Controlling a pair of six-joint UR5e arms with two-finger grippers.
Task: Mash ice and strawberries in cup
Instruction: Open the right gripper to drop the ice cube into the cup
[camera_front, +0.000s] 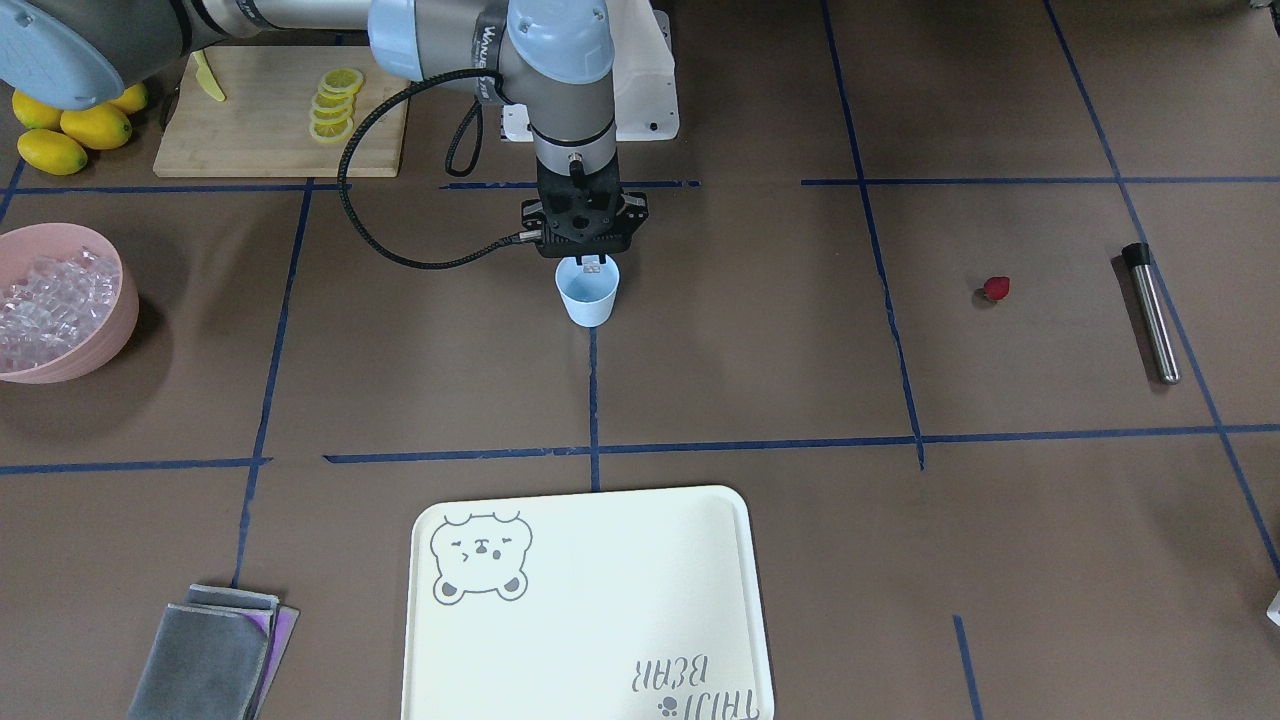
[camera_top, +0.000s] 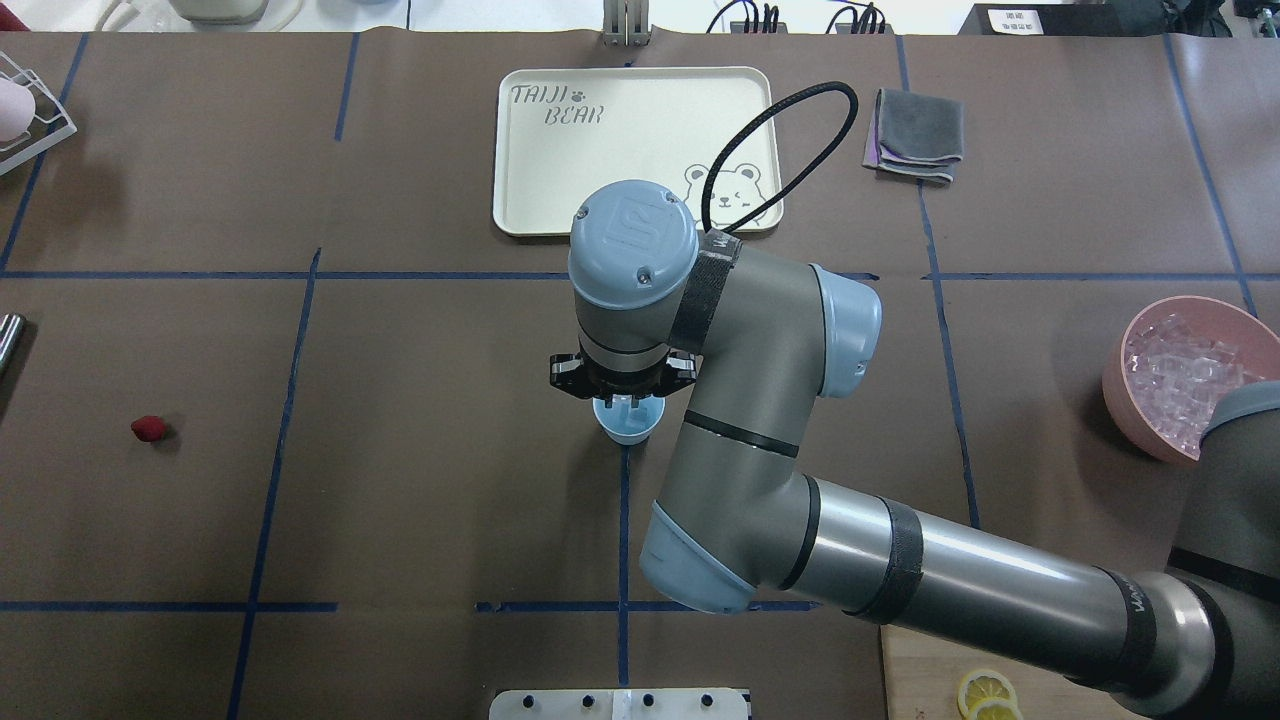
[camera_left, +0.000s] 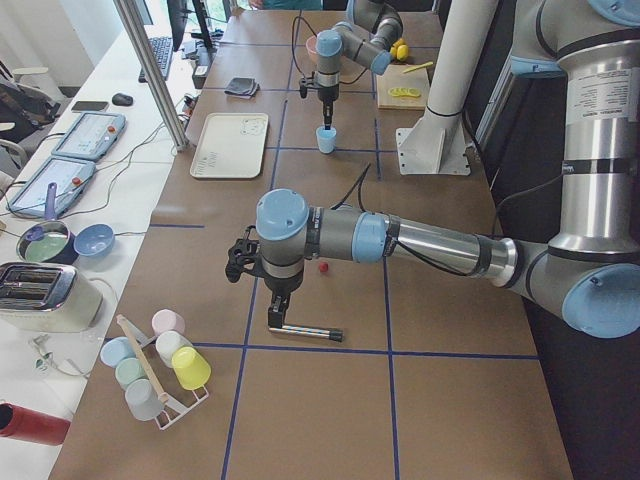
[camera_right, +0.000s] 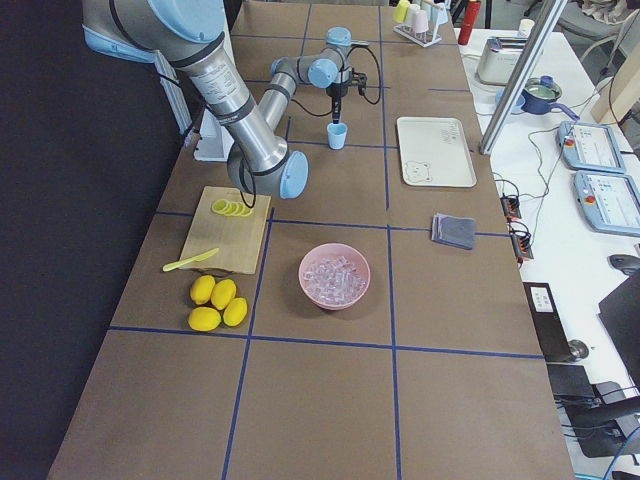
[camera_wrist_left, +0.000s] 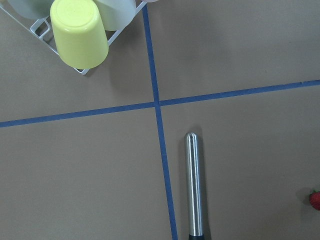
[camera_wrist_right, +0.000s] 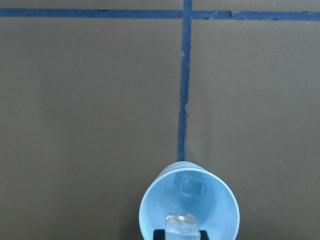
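Note:
The pale blue cup (camera_front: 588, 294) stands upright at the table's middle. One ice cube (camera_wrist_right: 192, 186) lies on its bottom. My right gripper (camera_front: 590, 264) hangs straight over the cup's mouth, shut on a second ice cube (camera_wrist_right: 180, 223) at rim height. The strawberry (camera_front: 996, 289) lies alone on the table, far to the cup's side, also at the left wrist view's right edge (camera_wrist_left: 315, 199). My left gripper (camera_left: 277, 312) shows only in the exterior left view, over a steel muddler (camera_wrist_left: 194, 185) near the strawberry; I cannot tell whether it is open or shut.
A pink bowl (camera_front: 112, 330) full of ice cubes stands at the table's right end. Beyond it are a cutting board (camera_front: 260, 140) with lemon slices and whole lemons (camera_front: 70, 130). A white tray (camera_front: 590, 610), folded cloths (camera_front: 215, 655) and a cup rack (camera_wrist_left: 80, 37) also stand around.

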